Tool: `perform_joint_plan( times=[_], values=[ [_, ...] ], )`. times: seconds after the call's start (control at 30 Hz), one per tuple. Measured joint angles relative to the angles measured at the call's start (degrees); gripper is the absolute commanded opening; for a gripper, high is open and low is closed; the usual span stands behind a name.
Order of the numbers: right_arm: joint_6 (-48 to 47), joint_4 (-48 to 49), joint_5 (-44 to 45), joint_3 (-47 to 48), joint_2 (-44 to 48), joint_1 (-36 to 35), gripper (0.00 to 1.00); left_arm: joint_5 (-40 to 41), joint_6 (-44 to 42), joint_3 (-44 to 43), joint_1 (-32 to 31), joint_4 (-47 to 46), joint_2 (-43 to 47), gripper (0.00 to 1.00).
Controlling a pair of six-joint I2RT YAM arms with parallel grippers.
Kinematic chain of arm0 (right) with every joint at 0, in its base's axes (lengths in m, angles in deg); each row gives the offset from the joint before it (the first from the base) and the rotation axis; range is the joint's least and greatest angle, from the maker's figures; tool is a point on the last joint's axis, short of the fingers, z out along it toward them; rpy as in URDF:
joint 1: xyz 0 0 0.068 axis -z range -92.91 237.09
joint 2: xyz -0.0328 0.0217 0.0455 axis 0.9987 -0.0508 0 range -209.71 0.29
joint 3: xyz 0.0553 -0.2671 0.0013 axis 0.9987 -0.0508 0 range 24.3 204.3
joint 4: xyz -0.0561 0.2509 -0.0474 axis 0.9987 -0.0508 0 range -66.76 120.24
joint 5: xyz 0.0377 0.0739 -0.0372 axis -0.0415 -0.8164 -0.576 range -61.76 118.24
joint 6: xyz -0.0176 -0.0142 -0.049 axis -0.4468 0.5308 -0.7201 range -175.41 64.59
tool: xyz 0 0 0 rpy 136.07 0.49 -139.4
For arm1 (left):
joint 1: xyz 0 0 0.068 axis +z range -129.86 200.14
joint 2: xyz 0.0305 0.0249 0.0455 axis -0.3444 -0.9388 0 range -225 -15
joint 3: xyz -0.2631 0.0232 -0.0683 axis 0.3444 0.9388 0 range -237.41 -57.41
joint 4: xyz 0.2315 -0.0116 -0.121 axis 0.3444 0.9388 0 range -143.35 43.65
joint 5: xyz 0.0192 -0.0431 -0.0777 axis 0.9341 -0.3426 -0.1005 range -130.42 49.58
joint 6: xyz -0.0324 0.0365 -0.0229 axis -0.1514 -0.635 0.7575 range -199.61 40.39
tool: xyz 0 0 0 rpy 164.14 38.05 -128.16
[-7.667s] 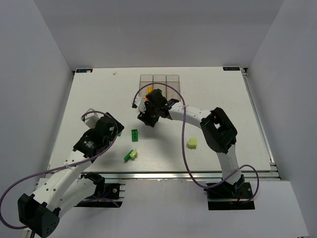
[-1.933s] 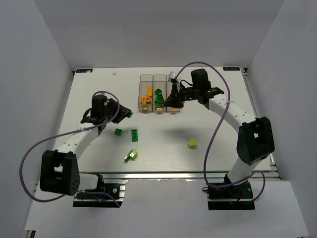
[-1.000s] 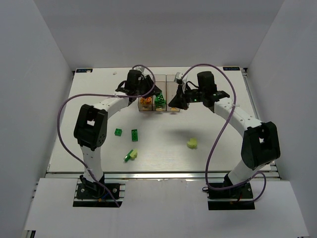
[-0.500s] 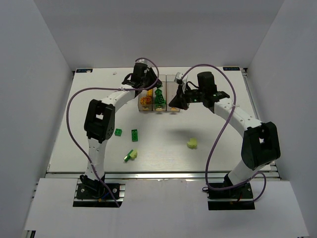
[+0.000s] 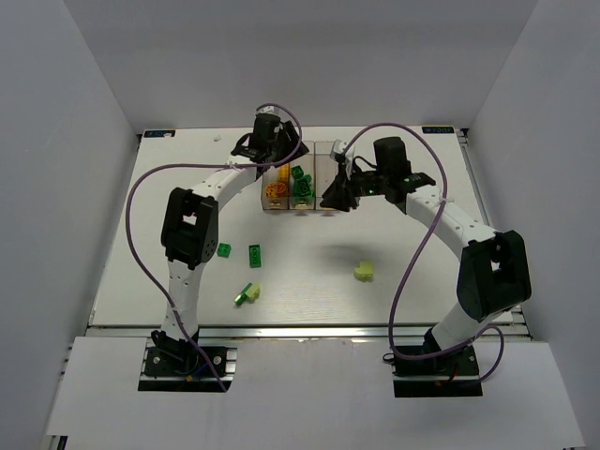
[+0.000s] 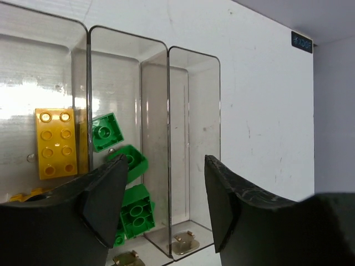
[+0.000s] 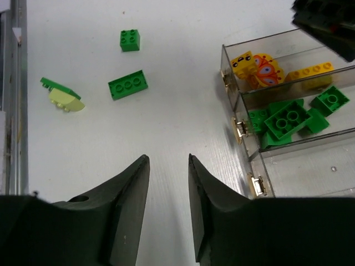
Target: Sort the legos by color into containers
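**Both grippers released at the containers; loose legos wait on the tabletop.**

The left gripper (image 6: 165, 166) hangs over the containers (image 6: 194, 100) and the right gripper (image 7: 168, 160) sits just beside them, both with jaws apart and empty. Yellow legos (image 6: 52, 143) fill the left bin and green ones the middle; no brick shows in the right bin. The green eight-stud brick (image 7: 128, 85) lies flat on the tabletop (image 7: 166, 66), studs down, with its long axis roughly toward the bins. It is probably light, rigid and slick. Grip across the long side walls at mid-length, because a corner hold may twist it free.
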Motion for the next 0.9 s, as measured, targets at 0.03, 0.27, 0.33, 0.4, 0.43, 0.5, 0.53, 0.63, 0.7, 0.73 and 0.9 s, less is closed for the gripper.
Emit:
perform_joint_plan(
  times=[0.03,0.27,0.33,0.4,0.43,0.5,0.53,0.63,0.7,0.73,0.9],
  values=[
    [-0.8,-0.9,-0.3,0.0,0.0,0.0,0.48,0.1,-0.1,-0.4,0.0,0.2,0.0,0.68],
    [-13.7,-9.3,-5.2,0.5,0.0,0.0,0.83,1.3,-2.0,-1.0,0.0,0.9,0.6,0.67],
    [-19.6,-12.9,-7.0,0.7,0.0,-0.2,0.89,2.0,-2.7,1.1,0.0,0.7,2.4,0.66],
    [-27.4,-17.4,-8.7,1.0,0.0,-0.5,0.89,3.2,-3.6,6.4,0.0,0.9,6.7,0.66],
    [-31.9,-20.1,-9.4,1.3,0.0,-0.8,0.89,4.0,-4.0,9.8,0.0,1.1,9.9,0.67],
    [-39.6,-25.3,-10.3,2.1,-0.5,-1.9,0.89,5.2,-4.5,16.5,0.4,0.5,16.4,0.71],
    [-43.4,-27.9,-10.4,2.7,-0.9,-2.7,0.89,5.8,-4.6,20.2,0.5,0.6,20.4,0.78],
    [-51.3,-34.0,-9.9,5.2,-3.3,-6.1,0.89,8.1,-4.1,32.6,1.5,-0.4,34.0,0.85],
    [-52.6,-35.9,-8.4,7.1,-5.5,-9.2,0.89,9.8,-3.3,39.8,2.6,-0.9,42.4,0.9],
    [-52.3,-35.7,-7.4,7.7,-6.4,-10.8,0.89,10.5,-2.7,42.9,3.1,-0.9,46.1,0.92],
    [-40.7,-34.3,-0.3,13.0,-12.0,-19.4,0.89,14.4,0.3,55.5,6.6,3.2,61.0,0.98]
  ],
)
